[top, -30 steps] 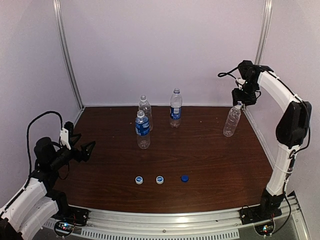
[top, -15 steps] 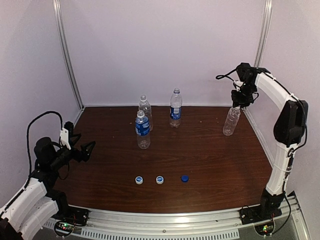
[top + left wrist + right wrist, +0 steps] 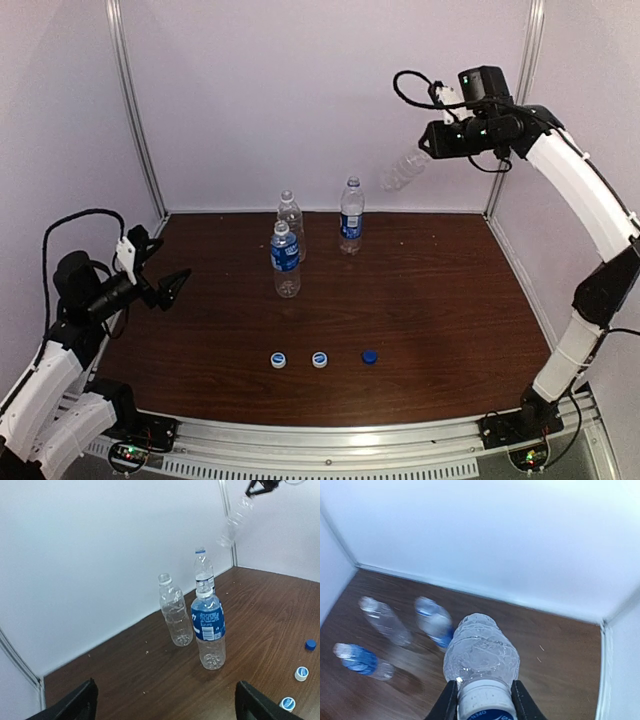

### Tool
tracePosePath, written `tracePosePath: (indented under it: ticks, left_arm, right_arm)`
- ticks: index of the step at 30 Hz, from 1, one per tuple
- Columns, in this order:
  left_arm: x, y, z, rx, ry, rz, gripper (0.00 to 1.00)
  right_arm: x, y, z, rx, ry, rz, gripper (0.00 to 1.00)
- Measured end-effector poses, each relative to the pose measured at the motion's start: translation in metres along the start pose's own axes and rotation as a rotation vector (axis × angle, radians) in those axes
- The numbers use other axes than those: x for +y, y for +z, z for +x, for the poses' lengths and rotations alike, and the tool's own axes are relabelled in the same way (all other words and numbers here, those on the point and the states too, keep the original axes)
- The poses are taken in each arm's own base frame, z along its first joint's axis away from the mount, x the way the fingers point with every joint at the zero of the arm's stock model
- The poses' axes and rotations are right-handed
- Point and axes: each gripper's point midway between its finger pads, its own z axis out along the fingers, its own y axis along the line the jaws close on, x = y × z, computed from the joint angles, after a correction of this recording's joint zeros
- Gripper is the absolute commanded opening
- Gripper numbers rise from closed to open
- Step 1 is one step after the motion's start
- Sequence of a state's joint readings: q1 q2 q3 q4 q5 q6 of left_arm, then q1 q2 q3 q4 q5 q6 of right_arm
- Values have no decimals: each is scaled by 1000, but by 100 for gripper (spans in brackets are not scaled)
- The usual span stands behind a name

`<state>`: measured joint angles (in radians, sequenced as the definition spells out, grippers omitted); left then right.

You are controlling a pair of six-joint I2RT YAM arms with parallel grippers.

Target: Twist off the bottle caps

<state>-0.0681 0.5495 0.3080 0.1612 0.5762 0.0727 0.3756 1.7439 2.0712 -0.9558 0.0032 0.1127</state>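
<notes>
Over the dark brown wooden table (image 3: 450,300), right gripper (image 3: 428,148) clamps the capped neck of a clear label-free plastic bottle (image 3: 400,170), tilted midair. Left gripper (image 3: 158,268) gapes open. Three clear plastic bottles (image 3: 286,262) stand behind three small round caps (image 3: 320,359).

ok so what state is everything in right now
lifted bottle: in the air, tilted, its cap on
right gripper: shut on the lifted bottle's top
left gripper: open, empty
blue-label bottle: upright on the table, top looks open
plain bottle: upright, top looks open
rear bottle: upright, top looks open
white caps: off, loose on the table
dark blue cap: off, loose on the table
</notes>
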Motion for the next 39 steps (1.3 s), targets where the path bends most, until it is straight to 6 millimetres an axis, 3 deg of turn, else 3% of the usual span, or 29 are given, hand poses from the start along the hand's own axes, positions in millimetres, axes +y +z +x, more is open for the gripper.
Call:
tracePosePath:
  ticks: [2,5,8,10,12,17,20,22,31,39]
  left_arm:
    - [-2,2,-28,-32,127,27,97]
    - [-11,4,-63,-68,321,66,97]
    - [-15,8,-85,-77,478,80,97]
    - [-11,11,-94,-69,554,63,98]
    - [-6,14,-104,-67,622,37,97]
    - [-3,21,-113,-50,716,19,94]
    - [-7,25,-102,-12,731,48,88]
    - [-12,27,-90,24,725,85,86]
    - [-24,31,-57,129,672,179,85]
    - [-24,31,-55,145,610,175,67]
  right_arm:
    - [66,-46,-36,-186,-69,-150,0]
    - [164,-114,-63,-387,-155,-418,0]
    - [225,-139,-74,-472,-195,-591,0]
    - [265,-134,-70,-476,-219,-682,0]
    - [300,-117,-55,-441,-243,-752,0]
    - [385,-66,20,-247,-289,-928,0]
    - [413,-57,53,-166,-306,-1000,0]
    - [419,-54,60,-152,-313,-1000,0]
    - [436,-87,53,-197,-318,-1113,0]
    - [435,-86,59,-189,-354,-1113,0]
